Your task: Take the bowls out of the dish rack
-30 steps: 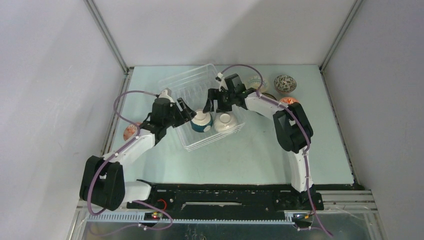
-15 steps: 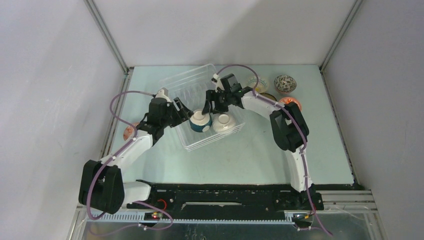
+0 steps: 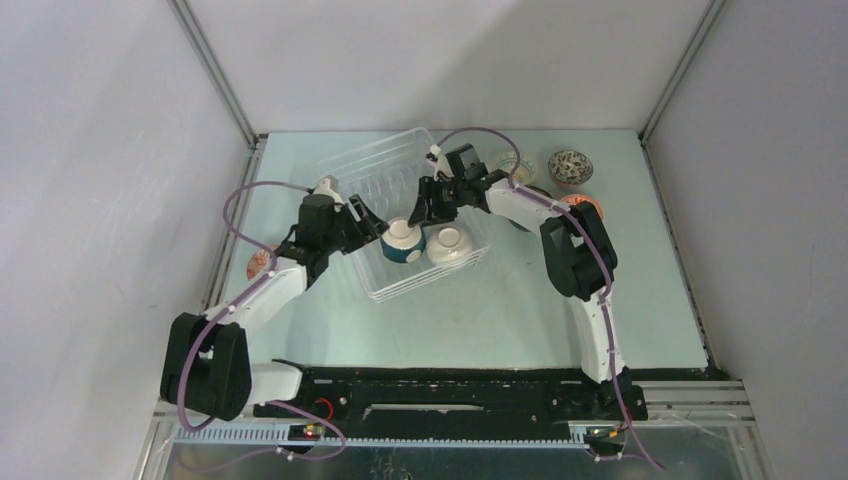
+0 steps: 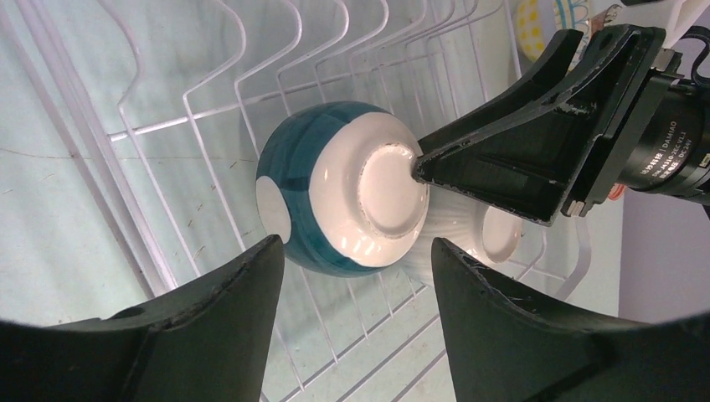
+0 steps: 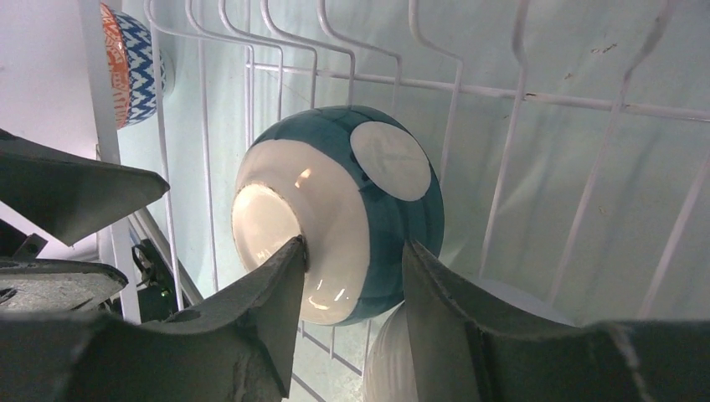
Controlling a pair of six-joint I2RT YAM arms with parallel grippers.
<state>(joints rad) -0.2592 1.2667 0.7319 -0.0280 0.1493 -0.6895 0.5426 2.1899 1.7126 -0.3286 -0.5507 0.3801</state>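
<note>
The dish rack [image 3: 377, 176] holds a dark teal bowl [image 3: 402, 243] and a white bowl [image 3: 448, 246], both tipped on their sides. My right gripper [image 5: 352, 251] has one finger on the teal bowl's [image 5: 368, 209] white foot and the other against its teal side, shut on it. The left wrist view shows that finger's tip on the teal bowl's [image 4: 335, 201] base. My left gripper [image 4: 356, 260] is open just left of this bowl, not touching it. The white bowl [image 4: 494, 233] lies to the right of the teal one.
Five more bowls stand on the table outside the rack: a dark patterned one [image 3: 570, 166], a pale one, a red one and a dark one partly under my right arm to the right, and a red one [image 3: 262, 263] to the left. Rack wires [image 5: 352, 79] surround both grippers.
My right gripper's jaws have narrowed onto the teal bowl after reaching in a little further left. The left gripper has stayed open beside the bowl.
</note>
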